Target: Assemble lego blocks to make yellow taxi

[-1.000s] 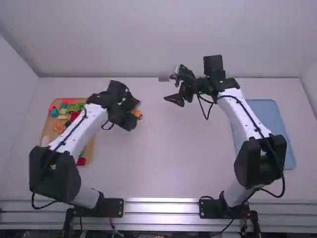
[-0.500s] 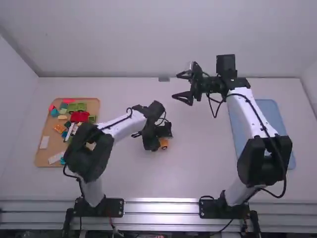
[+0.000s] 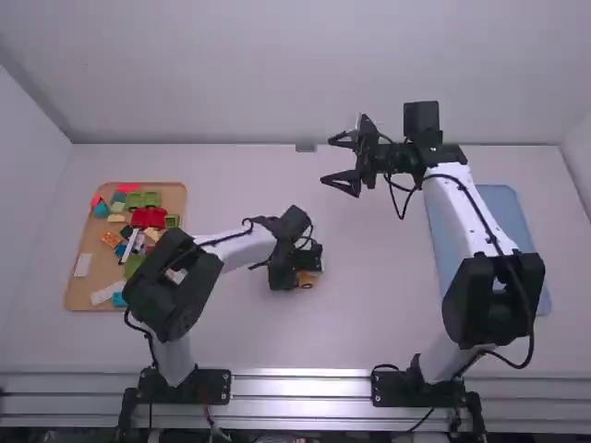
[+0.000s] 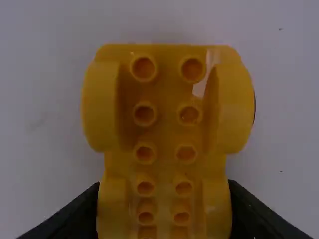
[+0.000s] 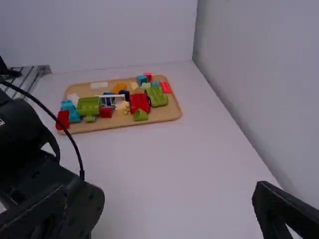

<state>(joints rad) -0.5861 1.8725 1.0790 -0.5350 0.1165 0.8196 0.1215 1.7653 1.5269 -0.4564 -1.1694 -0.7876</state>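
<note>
Left gripper (image 4: pixel 164 191): black, two-fingered, fingers closed in as far as the part between them allows, one to each long side. Held: a yellow plastic lego chassis (image 4: pixel 164 94) with wheel arches and a double row of round studs. High view puts it over the middle of the white table (image 3: pixel 369 314); whether it touches the tabletop, can't tell.

Key relation: the chassis's long axis runs outward from the fingertips, grip near one end, the widely arched end beyond. The left arm is the nearer, having it already in hand. The right gripper (image 3: pixel 328 160) stands with fingers well spread and nothing between them; from there the chassis lies back toward the arm bases and slightly left.

Loose bricks, red, green and blue among them, sit on the wooden tray (image 3: pixel 102 272), off to the left.

My reading: early in the build, base being positioned. Next move probably wants it level and studs up before release. Risk: with the hold at one end, the free end may tip on contact.
</note>
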